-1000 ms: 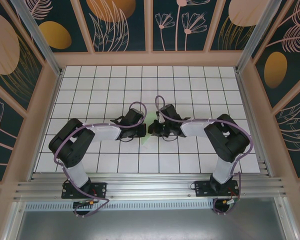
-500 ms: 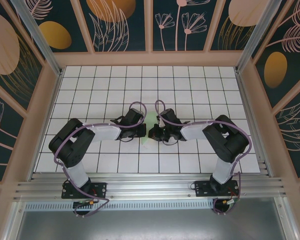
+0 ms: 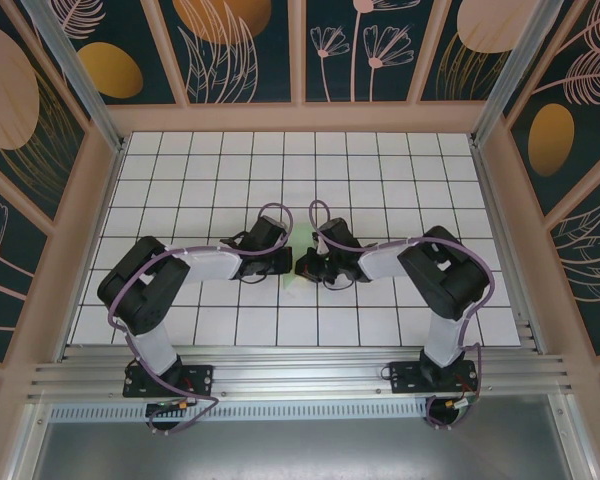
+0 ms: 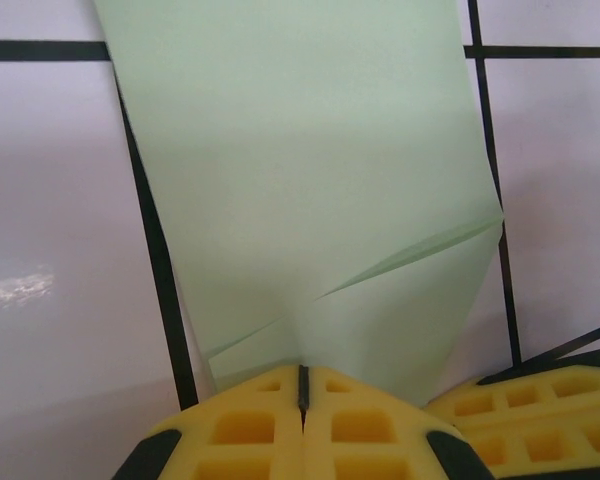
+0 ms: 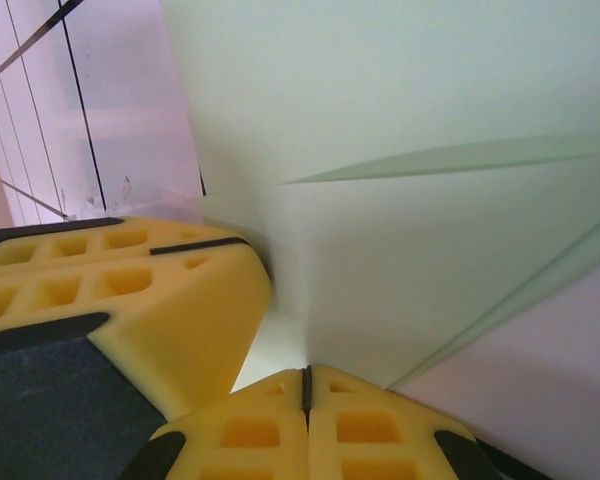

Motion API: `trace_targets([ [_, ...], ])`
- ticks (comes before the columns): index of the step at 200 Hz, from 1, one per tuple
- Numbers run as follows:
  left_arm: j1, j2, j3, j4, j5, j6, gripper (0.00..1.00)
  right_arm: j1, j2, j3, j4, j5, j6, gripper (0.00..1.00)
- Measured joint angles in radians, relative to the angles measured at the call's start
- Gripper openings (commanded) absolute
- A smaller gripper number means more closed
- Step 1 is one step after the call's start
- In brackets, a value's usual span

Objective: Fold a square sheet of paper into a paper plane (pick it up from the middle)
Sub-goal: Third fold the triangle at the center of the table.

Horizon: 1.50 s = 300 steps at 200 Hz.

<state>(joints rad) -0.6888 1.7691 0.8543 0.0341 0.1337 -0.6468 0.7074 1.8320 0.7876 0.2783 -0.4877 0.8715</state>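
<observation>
Grid table point(image 3: 380, 170) mid: L gripper point(image 4: 302, 378) & R gripper point(image 5: 306, 382), side by side, both clenched on green paper point(image 4: 300, 200).

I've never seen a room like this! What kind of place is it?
Probably a robot test booth: two arms bolted to a metal rail, a white grid-tiled table, flower-patterned walls boxing it in. The left gripper and right gripper pinch green paper.

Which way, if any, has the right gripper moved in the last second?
Yes. The right gripper, pinching the paper, slid slightly toward the near edge against the grid.
</observation>
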Motion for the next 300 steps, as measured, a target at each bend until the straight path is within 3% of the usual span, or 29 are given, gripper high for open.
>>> trace_targets([
  [84,0.002,0.001,0.001,0.000,0.010,0.000,0.02,0.019,-0.055,-0.041,0.006,0.015,0.025,0.08],
  [300,0.014,0.010,0.011,-0.001,0.019,0.004,0.03,0.086,-0.021,-0.048,0.085,0.069,0.135,0.07],
])
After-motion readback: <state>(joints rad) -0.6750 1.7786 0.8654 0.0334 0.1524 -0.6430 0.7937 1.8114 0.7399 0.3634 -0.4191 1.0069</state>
